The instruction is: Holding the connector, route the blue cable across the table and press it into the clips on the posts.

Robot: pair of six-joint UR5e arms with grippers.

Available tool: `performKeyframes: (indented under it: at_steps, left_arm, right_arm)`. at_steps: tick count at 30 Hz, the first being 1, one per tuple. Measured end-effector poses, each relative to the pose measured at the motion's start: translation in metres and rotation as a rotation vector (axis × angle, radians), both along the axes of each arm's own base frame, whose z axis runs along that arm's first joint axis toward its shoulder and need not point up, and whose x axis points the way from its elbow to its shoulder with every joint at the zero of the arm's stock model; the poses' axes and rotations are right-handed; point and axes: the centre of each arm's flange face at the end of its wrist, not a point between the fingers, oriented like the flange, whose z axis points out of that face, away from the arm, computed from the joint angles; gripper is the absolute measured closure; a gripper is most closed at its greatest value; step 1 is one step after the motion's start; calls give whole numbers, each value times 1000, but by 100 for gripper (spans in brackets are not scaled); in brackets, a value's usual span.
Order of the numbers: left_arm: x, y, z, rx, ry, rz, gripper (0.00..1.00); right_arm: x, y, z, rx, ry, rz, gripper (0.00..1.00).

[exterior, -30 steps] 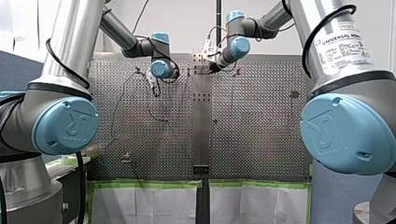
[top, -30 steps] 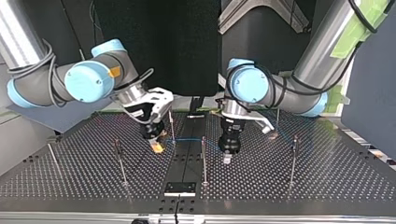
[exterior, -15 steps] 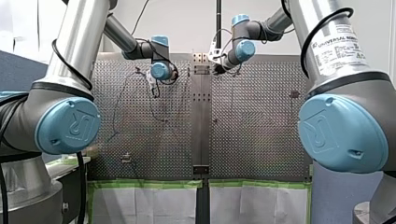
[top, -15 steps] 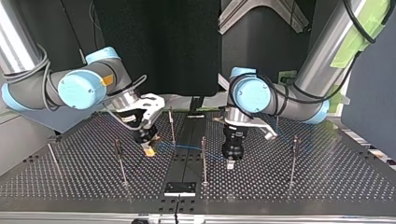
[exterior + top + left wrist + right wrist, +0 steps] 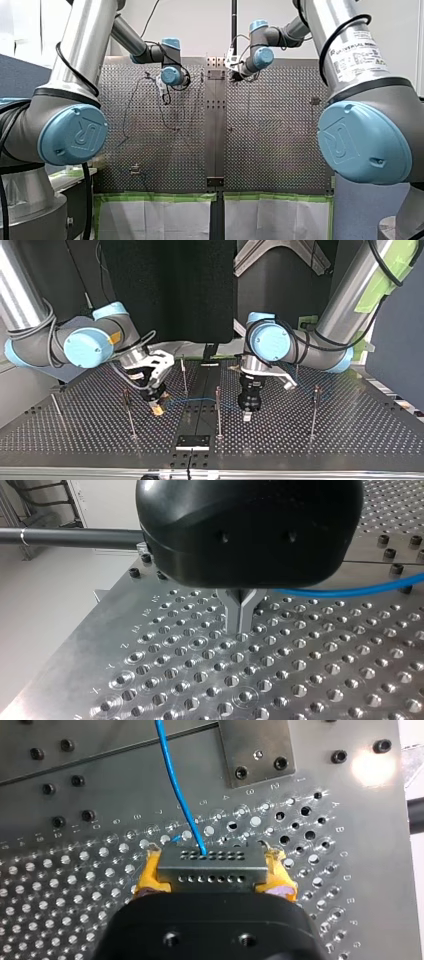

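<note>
In the right wrist view my right gripper (image 5: 212,864) is shut on a grey connector (image 5: 210,872), with a yellow pad (image 5: 147,876) at each end of it. The blue cable (image 5: 175,780) leaves the connector and runs ahead over the plate. In the top view this gripper (image 5: 157,410) hangs low at the left of the centre strip. From it the cable (image 5: 192,400) stretches to the middle post (image 5: 218,412). My left gripper (image 5: 239,624) has its metal fingers shut with nothing seen between them, and the cable (image 5: 350,591) passes behind it. It stands just right of that post (image 5: 246,415).
Several thin posts stand on the perforated table: one behind the connector (image 5: 184,375), one at the left (image 5: 129,412), one at the right (image 5: 313,412). A black plate (image 5: 192,441) lies on the centre strip near the front edge. A dark bar (image 5: 70,537) crosses beside my left gripper.
My right gripper has carried the connector toward the top view's left and nearer that camera, drawing the cable along. My left gripper shifted slightly and then stayed put.
</note>
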Motion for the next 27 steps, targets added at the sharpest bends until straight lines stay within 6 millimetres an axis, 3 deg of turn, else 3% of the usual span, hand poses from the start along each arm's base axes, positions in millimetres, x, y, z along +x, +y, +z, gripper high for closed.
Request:
performKeyframes:
  at_steps: [9,11,12,14,15,17,18,20,27]
  left_arm:
    - [-1,0,-1,2,7,2,93]
    - [-1,0,-1,2,10,2,79]
    - [-1,0,-1,3,13,1,79]
    - [-2,-1,-2,5,19,0,56]
    - [-3,-1,-3,8,25,-1,56]
    - [-5,-3,-4,12,32,-1,26]
    - [-6,-4,-4,16,37,1,26]
    - [-8,-5,-5,25,47,7,0]
    - [-16,-7,-10,60,92,34,0]
  right_arm:
    - [8,-20,-9,-4,2,0,100]
    - [9,-22,-11,-3,3,0,100]
    - [9,-22,-11,-4,3,0,100]
    - [9,-23,-11,-5,5,1,100]
    - [9,-23,-11,-5,6,1,100]
    - [9,-23,-10,-7,10,1,100]
    - [9,-23,-11,-8,11,1,100]
    - [9,-22,-11,-8,14,1,100]
    - [9,-22,-11,-6,17,2,100]
